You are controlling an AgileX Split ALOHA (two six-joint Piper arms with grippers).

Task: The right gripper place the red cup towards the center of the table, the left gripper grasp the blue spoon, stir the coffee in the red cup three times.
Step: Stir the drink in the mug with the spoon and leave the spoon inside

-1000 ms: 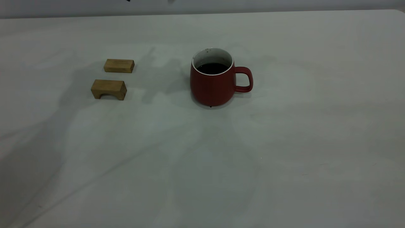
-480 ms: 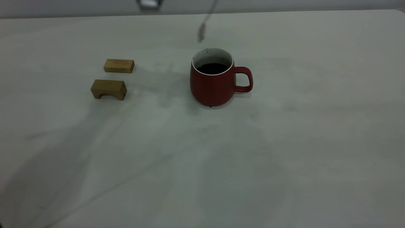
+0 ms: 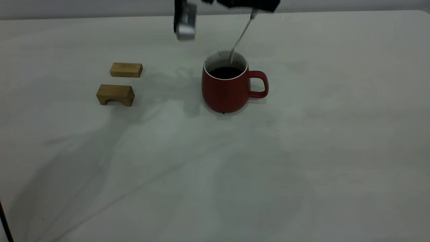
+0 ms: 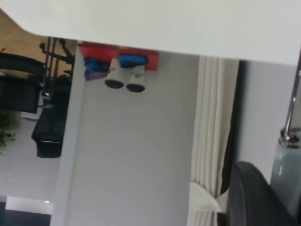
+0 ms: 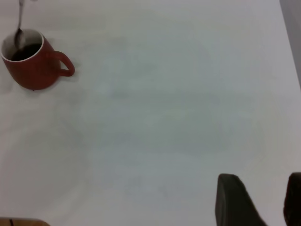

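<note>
The left gripper [image 3: 252,8], fingers clenched on the slim pale-blue-handled metal spoon [image 3: 239,38], slants its bowl into the dark red ceramic mug [image 3: 228,89] directly beneath; right fingers [image 5: 235,200] released.

1. The blue spoon [image 4: 288,174] stands at the right edge of the frame, its pale blue handle below a thin grey metal neck.
2. A dark gripper finger [image 4: 251,195] fills the lower right corner, just beside the handle.
3. The table [image 4: 178,23] spans the top.
</note>
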